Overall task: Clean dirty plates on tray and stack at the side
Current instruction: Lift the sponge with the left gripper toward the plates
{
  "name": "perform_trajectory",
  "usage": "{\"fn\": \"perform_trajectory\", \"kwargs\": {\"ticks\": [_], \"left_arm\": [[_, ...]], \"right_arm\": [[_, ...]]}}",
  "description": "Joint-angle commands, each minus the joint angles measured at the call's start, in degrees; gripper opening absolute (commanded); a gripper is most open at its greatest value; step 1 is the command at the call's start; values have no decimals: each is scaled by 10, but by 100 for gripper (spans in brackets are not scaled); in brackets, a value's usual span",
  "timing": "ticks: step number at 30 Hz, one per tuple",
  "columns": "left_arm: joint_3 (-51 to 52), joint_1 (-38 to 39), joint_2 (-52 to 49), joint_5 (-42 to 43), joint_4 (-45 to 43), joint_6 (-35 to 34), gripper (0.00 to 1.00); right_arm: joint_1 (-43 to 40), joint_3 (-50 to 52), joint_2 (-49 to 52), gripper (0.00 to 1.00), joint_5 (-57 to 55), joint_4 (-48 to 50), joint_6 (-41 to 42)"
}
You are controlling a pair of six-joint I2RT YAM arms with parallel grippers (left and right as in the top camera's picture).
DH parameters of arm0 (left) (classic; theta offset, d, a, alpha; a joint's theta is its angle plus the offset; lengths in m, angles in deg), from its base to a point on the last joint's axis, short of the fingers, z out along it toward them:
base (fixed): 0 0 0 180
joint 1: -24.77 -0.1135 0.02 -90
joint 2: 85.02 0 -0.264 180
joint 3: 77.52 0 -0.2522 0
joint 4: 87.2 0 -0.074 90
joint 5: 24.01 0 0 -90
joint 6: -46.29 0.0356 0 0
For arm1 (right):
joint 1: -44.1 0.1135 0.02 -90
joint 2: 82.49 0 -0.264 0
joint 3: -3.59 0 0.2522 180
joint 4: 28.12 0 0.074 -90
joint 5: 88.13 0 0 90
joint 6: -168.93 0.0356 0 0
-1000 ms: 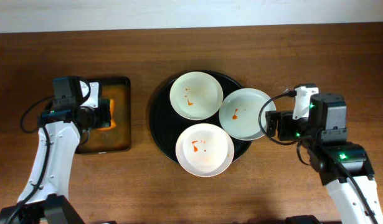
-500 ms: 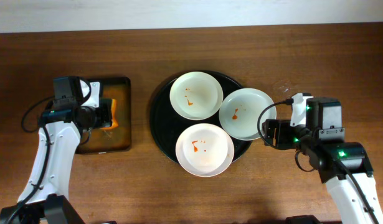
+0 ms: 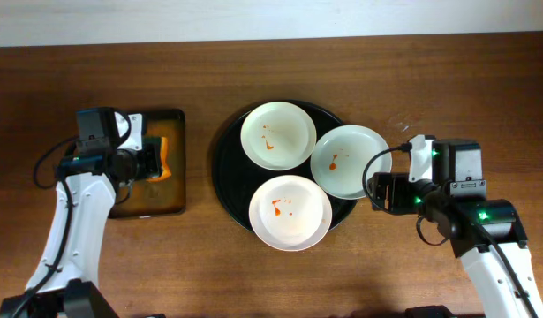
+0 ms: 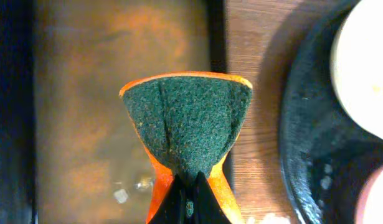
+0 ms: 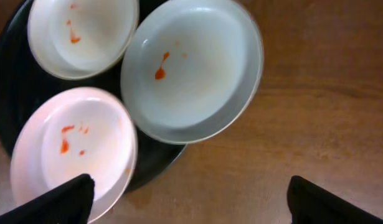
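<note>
Wooden table (image 3: 271,274) is carrying the round black tray (image 3: 225,168), and all three smeared plates (image 3: 278,135) are sitting on it, the rightmost plate (image 5: 191,68) overhanging the rim. Now the right gripper (image 5: 190,190) is hovering just beside that plate, fingers wide apart, nothing between them. Over on the other side, the left gripper (image 4: 186,202) is pinching a green-faced sponge (image 4: 188,124) above the small rectangular tray (image 4: 66,93).

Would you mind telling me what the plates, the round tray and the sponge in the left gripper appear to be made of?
The plates: likely glazed ceramic or melamine; smooth white, with a soft sheen. The round tray: probably lacquered plastic; glossy black and reflective. The sponge: orange foam with a green fibrous scouring pad, folded in the left gripper.
</note>
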Motion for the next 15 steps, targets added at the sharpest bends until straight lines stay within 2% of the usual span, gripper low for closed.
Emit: {"fn": "perform_trajectory", "kwargs": {"ticks": [1,2,8,11,15], "left_arm": [[-9,52,36,32,-10,40,0],[-9,82,37,33,-18,40,0],[-9,198,37,32,-36,40,0],[-9,261,36,32,-43,22,0],[-9,310,35,32,-45,2,0]], "right_arm": [[0,-13,1,81,89,-10,4],[0,-12,4,75,110,-18,5],[0,-9,61,74,135,-56,23],[1,-8,116,72,188,-58,26],[13,6,172,72,214,-62,26]]}}
